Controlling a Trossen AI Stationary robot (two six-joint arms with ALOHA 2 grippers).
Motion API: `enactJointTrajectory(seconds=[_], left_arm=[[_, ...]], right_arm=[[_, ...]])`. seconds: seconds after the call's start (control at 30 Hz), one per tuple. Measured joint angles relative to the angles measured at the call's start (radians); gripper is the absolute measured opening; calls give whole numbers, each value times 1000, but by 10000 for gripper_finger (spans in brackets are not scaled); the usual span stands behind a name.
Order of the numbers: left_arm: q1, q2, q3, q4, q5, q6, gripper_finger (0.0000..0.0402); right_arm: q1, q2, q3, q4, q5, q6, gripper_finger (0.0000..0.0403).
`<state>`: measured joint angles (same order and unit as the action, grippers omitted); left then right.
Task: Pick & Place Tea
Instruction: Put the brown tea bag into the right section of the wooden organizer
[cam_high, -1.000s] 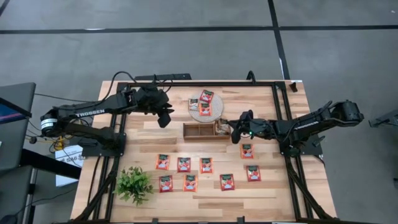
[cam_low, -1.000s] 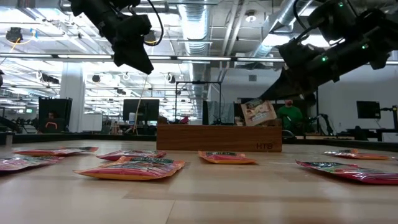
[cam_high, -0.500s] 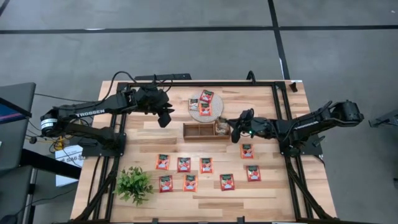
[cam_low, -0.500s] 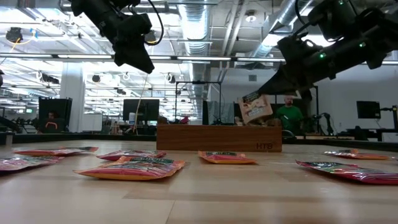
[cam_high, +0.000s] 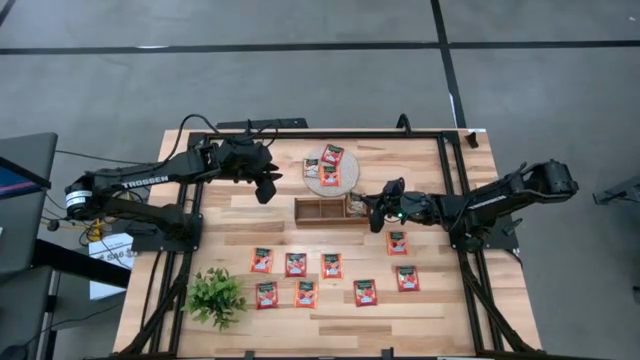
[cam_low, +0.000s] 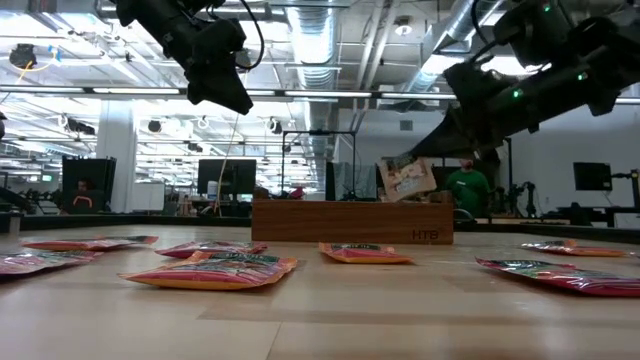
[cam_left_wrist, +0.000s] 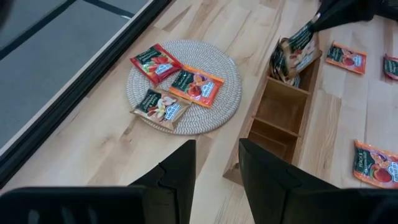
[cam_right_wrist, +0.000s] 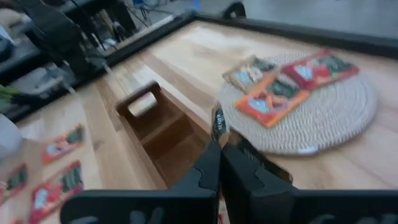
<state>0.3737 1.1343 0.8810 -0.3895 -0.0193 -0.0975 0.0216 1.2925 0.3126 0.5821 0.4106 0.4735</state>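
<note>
sachet (cam_low: 407, 177), pale printed face, dark top, tilted; pinched in right gripper (cam_high: 366, 207) over wooden tray (cam_high: 318, 211) end compartment.

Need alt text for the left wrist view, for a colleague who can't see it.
The right gripper holds a sachet over the end compartment of the wooden tray. Beside the tray, three sachets lie on a round woven mat. The left gripper hangs open above the table.

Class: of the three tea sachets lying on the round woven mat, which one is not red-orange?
The pale beige sachet with a dark green top, lying at the edge of the round woven mat; the other two, the red sachet and the orange sachet, are brightly coloured.
</note>
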Motion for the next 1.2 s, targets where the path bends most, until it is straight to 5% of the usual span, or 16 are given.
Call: enactJointTrajectory(seconds=[0.27, 1.2], left_arm=[[0, 0, 0, 0, 0, -2, 115], [0, 0, 0, -1, 0, 22, 115]], right_arm=[[-4, 102, 0, 103, 1, -1, 0], [-4, 100, 0, 69, 8, -11, 0]])
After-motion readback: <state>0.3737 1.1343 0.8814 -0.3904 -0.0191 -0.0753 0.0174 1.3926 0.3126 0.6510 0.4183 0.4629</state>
